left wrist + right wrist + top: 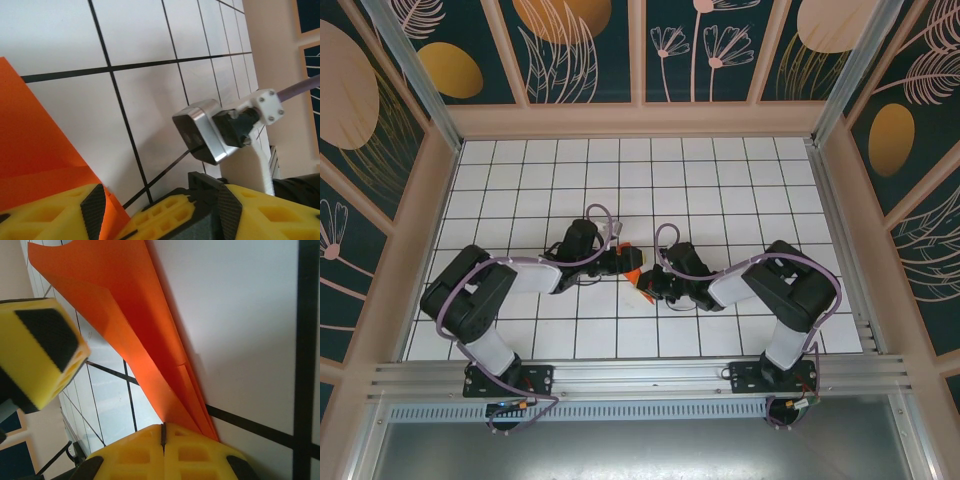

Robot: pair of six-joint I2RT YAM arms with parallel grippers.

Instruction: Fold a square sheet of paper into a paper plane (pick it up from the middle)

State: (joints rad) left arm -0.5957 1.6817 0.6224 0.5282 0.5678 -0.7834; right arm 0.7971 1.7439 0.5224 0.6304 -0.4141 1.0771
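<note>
white tiled worktop point(720, 170), centre: the right gripper point(163, 432) is clamped shut on the narrow end of the folded orange paper point(125, 315). its long axis runs toward the left gripper point(620, 262), jaws part open, gripping nothing, just beside it.

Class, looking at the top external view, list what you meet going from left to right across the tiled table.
left arm → orange paper → right arm

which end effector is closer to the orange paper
Right. The right end effector is shut on the narrow end of the folded bright orange paper; the left end effector hangs open beside its other side.
</note>
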